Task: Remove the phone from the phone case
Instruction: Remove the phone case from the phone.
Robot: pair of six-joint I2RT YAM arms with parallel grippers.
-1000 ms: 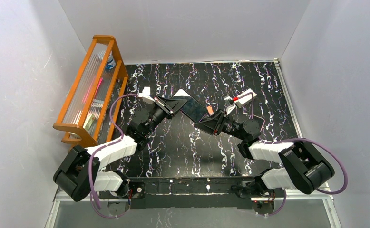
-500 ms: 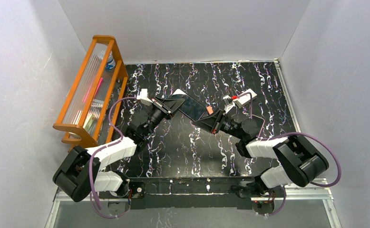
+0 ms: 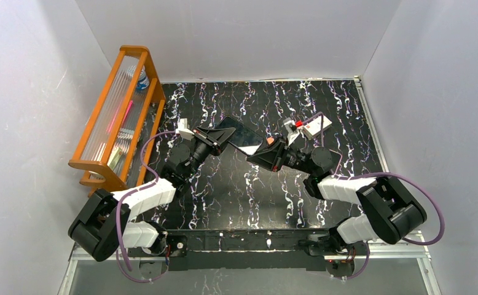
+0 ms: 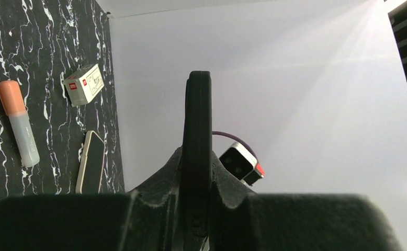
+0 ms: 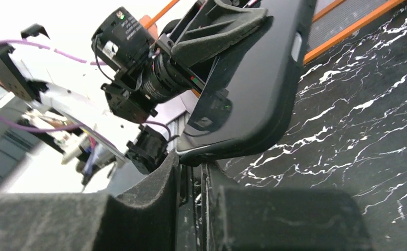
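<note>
A black phone in its black case [image 3: 236, 133] is held in the air over the middle of the marbled table [image 3: 347, 110], between both grippers. My left gripper [image 3: 220, 138] is shut on its left end. In the left wrist view the case [image 4: 198, 115] stands edge-on between the fingers of the left gripper [image 4: 197, 157]. My right gripper [image 3: 260, 152] is shut on its right end. In the right wrist view the case [image 5: 248, 78] rises from the right gripper [image 5: 191, 164], with the left gripper's fingers [image 5: 217, 29] clamped on its far end.
An orange rack [image 3: 117, 117] stands at the table's left edge. In the left wrist view an orange-capped tube [image 4: 18, 123], a small white box [image 4: 83, 83] and a second, light-rimmed phone [image 4: 90, 162] lie on the table. White walls enclose the table.
Both grippers and the held phone have stayed in about the same place. The right wrist has turned, and the phone's face shows as broadly as before from above.
</note>
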